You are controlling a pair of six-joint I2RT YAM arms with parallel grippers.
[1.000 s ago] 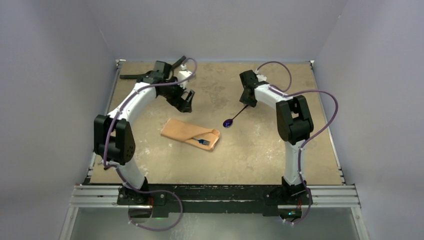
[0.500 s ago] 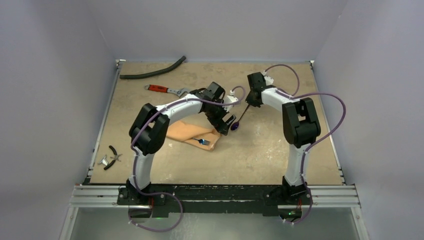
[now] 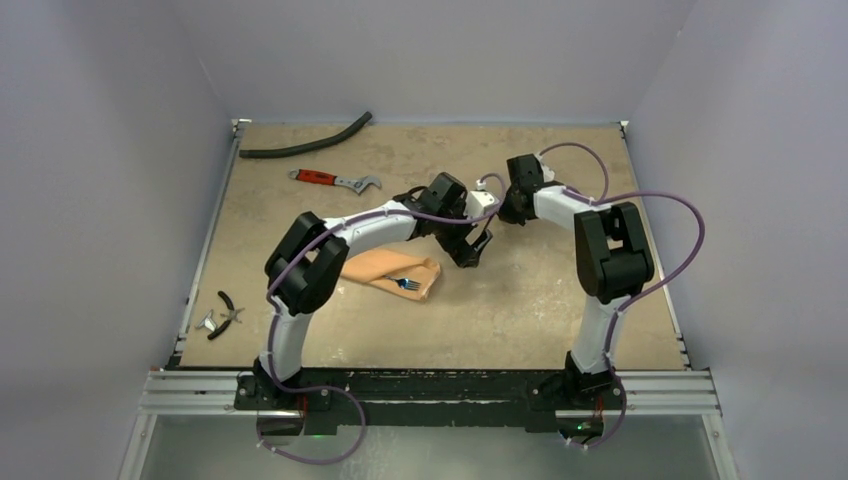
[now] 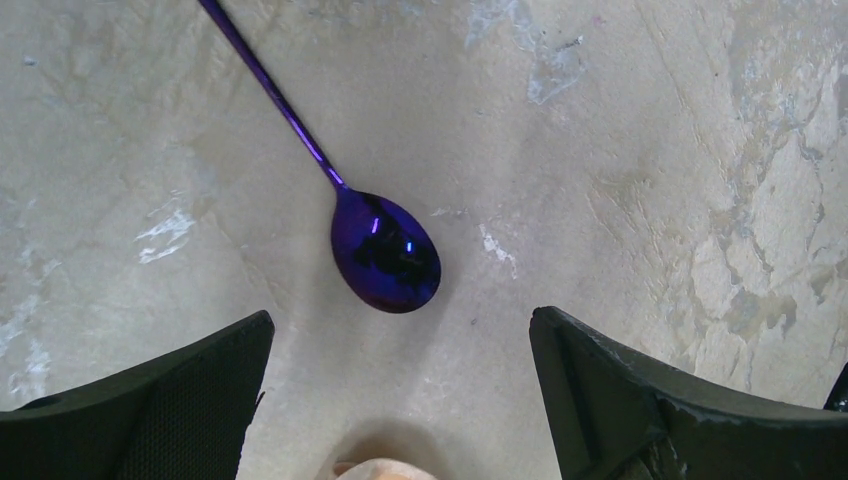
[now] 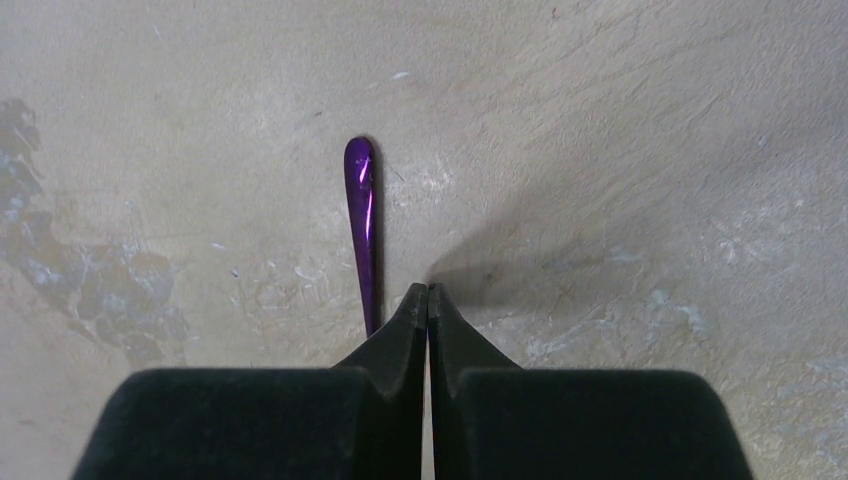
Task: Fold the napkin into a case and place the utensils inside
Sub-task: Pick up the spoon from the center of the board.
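Observation:
The napkin (image 3: 380, 268) lies folded into a narrow peach-orange case in the middle of the table, with the blue fork (image 3: 405, 284) on its right end. In the left wrist view a corner of the napkin (image 4: 385, 470) shows at the bottom edge. The purple spoon (image 4: 385, 250) lies flat on the table just right of the case. My left gripper (image 4: 400, 320) hangs open over the table just short of the bowl, touching nothing. The right gripper (image 5: 428, 292) is shut and empty, and the spoon's handle (image 5: 362, 215) runs along the left side of its fingers.
A red-handled wrench (image 3: 335, 179) and a curved black hose (image 3: 305, 145) lie at the back left. Small pliers (image 3: 228, 308) sit by the left edge. Both arms meet over the middle of the table (image 3: 520, 300), their grippers close together.
My left arm has swung from the back left to the spoon's bowl, uncovering the wrench and hose. The right gripper has closed and shifted slightly right along the handle.

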